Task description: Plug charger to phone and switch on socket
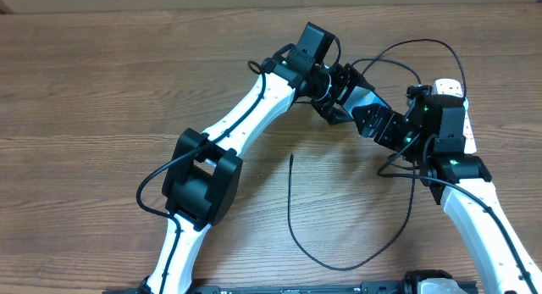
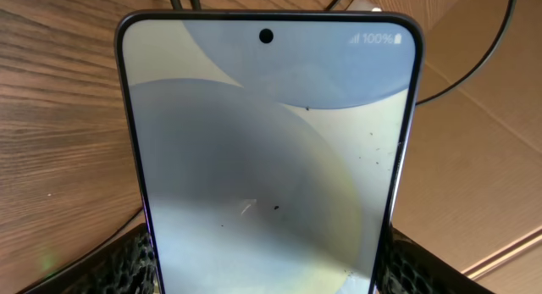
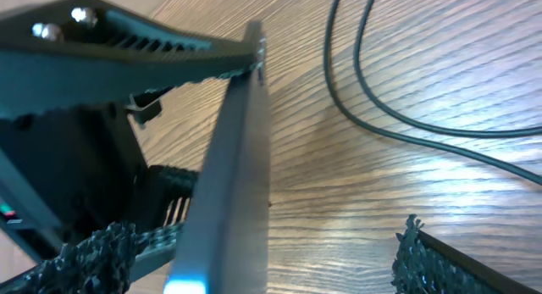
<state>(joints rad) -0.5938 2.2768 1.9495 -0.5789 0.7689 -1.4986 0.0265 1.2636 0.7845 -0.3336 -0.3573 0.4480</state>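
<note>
My left gripper [image 1: 349, 91] is shut on the phone [image 1: 366, 97] and holds it off the table. In the left wrist view the phone's light blue screen [image 2: 267, 150] fills the frame, clamped between my fingers [image 2: 267, 273] at its lower end. My right gripper [image 1: 383, 124] is open, with its fingers [image 3: 254, 256] on either side of the phone's edge [image 3: 230, 175] and apart from it. The charger's thin black cable [image 1: 339, 265] loops over the table, its free tip [image 1: 291, 158] lying loose. The cable also shows in the right wrist view [image 3: 364, 95]. The white socket [image 1: 450, 85] is mostly hidden under my right arm.
The wooden table [image 1: 102, 91] stretches to the left and front. Another black cable arc [image 1: 423, 43] rises behind the grippers. My two arms meet closely at the right centre.
</note>
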